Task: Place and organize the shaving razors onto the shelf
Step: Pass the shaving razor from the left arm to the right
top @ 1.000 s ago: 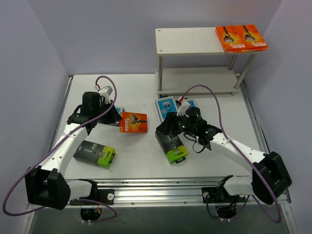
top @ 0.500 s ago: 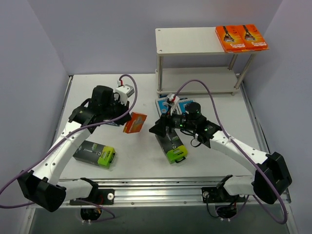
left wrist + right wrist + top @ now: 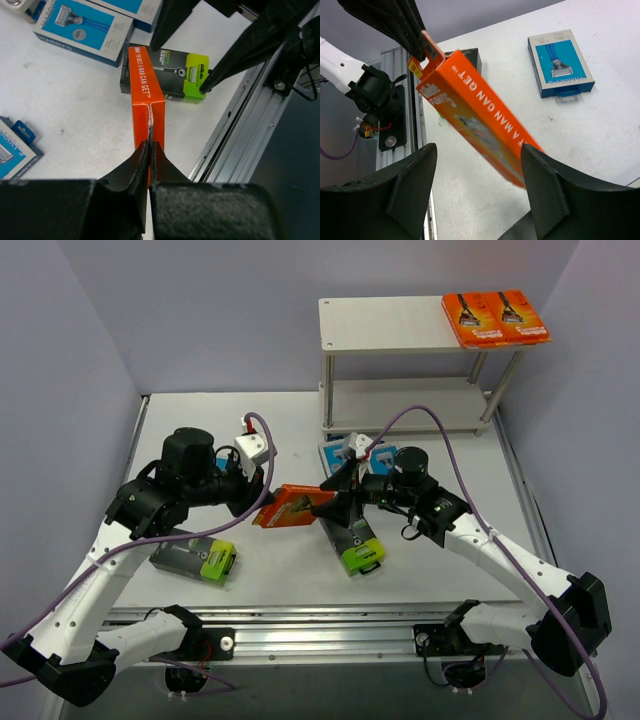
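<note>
While my left end effector (image 3: 262,506) clamps the orange pack (image 3: 295,506), its long axis points into my gaping right end effector (image 3: 336,498)

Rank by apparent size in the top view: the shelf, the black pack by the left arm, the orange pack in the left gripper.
Largest: shelf.
Then, unranked: black pack and orange pack look alike; the orange one is tilted in the left gripper.

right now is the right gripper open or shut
Open: the right gripper shows wide-apart jaws near the orange razor pack that the left gripper pinches.
</note>
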Robot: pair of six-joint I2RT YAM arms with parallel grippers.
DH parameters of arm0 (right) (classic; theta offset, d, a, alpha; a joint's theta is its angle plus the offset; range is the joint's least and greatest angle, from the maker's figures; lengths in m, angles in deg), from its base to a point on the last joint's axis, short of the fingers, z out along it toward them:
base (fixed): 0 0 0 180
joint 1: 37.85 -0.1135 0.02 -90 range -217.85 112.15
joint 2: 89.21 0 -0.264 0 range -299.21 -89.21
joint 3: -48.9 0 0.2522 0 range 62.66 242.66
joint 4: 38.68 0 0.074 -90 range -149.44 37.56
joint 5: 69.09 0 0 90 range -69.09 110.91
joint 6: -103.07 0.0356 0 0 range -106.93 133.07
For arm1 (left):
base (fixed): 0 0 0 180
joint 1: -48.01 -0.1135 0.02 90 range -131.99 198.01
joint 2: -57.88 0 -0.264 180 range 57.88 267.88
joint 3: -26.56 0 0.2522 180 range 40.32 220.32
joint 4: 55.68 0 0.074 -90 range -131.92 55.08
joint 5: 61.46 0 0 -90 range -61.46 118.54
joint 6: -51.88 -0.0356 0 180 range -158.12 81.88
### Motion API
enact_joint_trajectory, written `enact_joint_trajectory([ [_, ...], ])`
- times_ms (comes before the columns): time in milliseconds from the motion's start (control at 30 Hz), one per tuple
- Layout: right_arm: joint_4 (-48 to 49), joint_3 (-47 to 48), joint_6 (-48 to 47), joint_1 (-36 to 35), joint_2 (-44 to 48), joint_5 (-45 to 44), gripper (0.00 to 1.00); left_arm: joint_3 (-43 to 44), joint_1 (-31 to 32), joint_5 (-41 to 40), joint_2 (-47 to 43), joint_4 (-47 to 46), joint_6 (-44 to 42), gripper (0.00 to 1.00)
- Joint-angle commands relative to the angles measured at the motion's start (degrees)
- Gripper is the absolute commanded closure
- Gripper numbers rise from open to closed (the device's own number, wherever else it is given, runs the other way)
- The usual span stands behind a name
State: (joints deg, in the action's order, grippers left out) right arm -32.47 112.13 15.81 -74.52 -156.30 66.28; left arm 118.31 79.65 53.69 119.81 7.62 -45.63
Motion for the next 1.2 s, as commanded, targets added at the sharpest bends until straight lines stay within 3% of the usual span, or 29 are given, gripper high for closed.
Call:
enact_joint_trajectory([
  [0,-1.77,3.87,-4.49,0.45,0.82,3.24,0.37,2.60,1.49,5.96,-1.64,0.03,-3.12,0.98],
  [500,-3.43,3.79,-6.78,-2.79,0.12,11.50,0.36,4.62,3.69,7.98,-0.58,0.47,-5.76,0.98],
  [867,-4.58,3.00,-7.05,-6.31,-1.99,11.59,0.44,8.13,4.84,8.87,2.14,-1.29,-6.73,0.98],
  [1000,-5.55,3.00,-6.87,-6.23,-2.17,11.24,0.55,9.01,4.92,7.12,3.02,-1.46,-6.91,0.98],
  [1033,-5.73,3.00,-6.70,-6.31,-2.25,11.24,0.64,9.19,4.92,6.59,3.11,-1.64,-6.99,0.98],
  [1100,-5.47,2.82,-6.17,-6.31,-2.69,10.89,0.73,9.19,4.92,4.92,3.20,-2.86,-6.47,0.98],
  [1167,-4.68,2.47,-4.86,-6.31,-2.96,9.84,0.76,8.67,4.92,4.12,3.02,-4.18,-5.86,0.98],
])
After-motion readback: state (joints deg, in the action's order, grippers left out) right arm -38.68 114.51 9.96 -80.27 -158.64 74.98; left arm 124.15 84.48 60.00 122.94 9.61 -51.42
